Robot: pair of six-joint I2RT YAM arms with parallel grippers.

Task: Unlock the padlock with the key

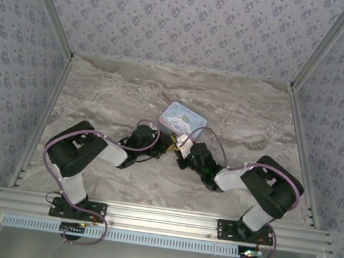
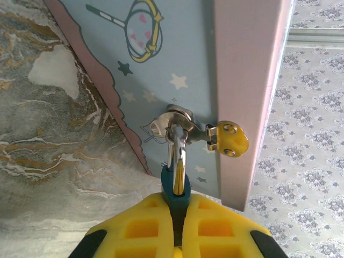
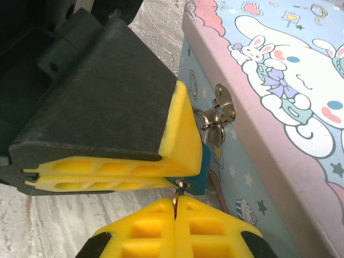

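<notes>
arms (image 1: pixel 79 151): black, white links | cables (image 1: pixel 44 155): purple | gripper pads (image 2: pixel 145 226): yellow, hollow-celled

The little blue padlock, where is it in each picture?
Top external: too small to pick out, where both arms meet at the cartoon tin.
Left wrist: padlock low centre, pinched by the left fingers.
Right wrist: padlock just right of centre, under the left fingers.
Shared landmark: the cartoon tin, whose metal hasp holds the padlock.

Marble-patterned table (image 1: pixel 113 89); pastel-blue cartoon tin (image 1: pixel 181 115) resting on it near centre.
</notes>
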